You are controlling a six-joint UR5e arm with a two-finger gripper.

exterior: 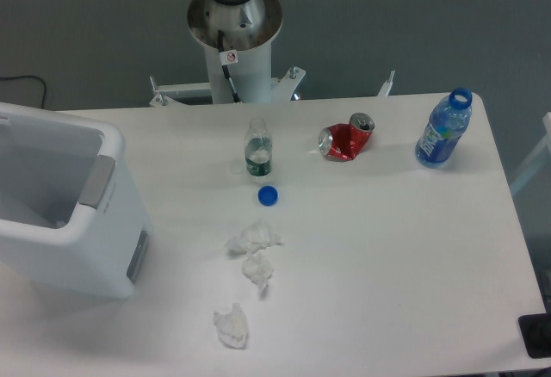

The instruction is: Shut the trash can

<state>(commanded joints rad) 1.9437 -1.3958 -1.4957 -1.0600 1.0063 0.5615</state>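
The trash can (pixel 95 248) is a big white boxy bin at the table's left edge. Its top stands open and I look into its hollow inside. A grey latch tab (pixel 97 182) sits on its right rim and a grey panel (pixel 138 255) lower on its right side. No lid shows over the opening. Only the arm's base column (pixel 232 46) and a bit of its upper link at the top edge are in the camera view. The gripper is out of view.
On the white table (pixel 387 248) stand a small clear bottle (pixel 257 148) and a blue bottle (pixel 443 129) with its cap on. A crushed red can (pixel 346 139), a blue cap (pixel 268 194) and three crumpled tissues (pixel 251 255) lie nearby.
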